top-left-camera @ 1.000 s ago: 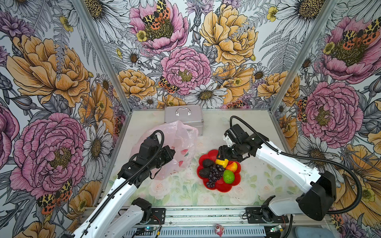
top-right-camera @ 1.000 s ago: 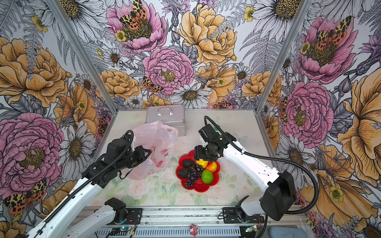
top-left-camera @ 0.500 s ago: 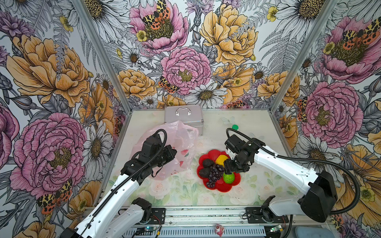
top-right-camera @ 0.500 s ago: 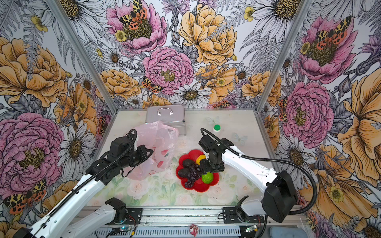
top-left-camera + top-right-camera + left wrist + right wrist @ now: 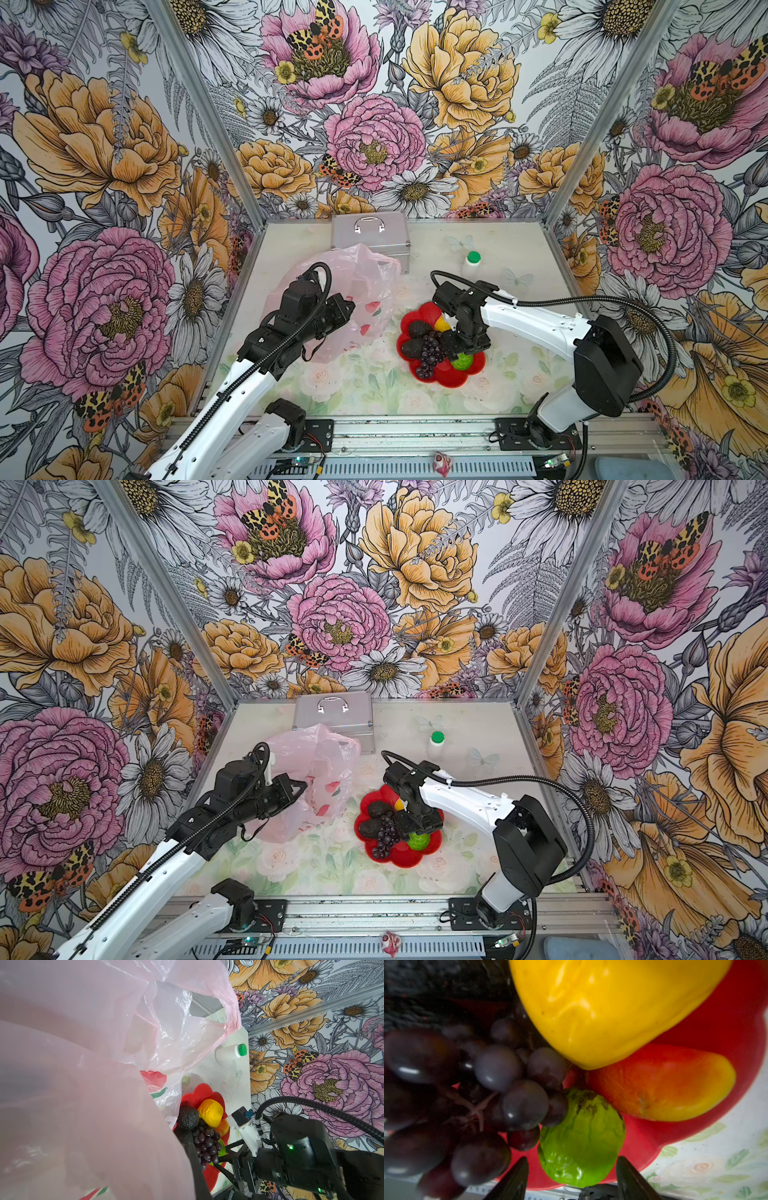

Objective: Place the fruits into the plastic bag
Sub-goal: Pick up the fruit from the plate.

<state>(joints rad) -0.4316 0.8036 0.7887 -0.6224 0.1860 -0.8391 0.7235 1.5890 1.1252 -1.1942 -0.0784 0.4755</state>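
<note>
Over the red plate point(image 5: 453, 376) on the desk point(image 5: 365, 395), the right pincer point(image 5: 572, 1165) is hanging wide astride the green lime point(image 5: 581, 1140), while the left pincer point(image 5: 350, 306) is pinching shut on the plastic bag point(image 5: 370, 274) just beside it.

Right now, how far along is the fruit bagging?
Done: the left gripper is shut on the plastic bag, holding it up; no fruit shows inside. In hand: the right gripper is open, straddling the lime, not yet gripping. Left: all fruits sit on the red plate, including grapes, avocados and orange mango.
</note>
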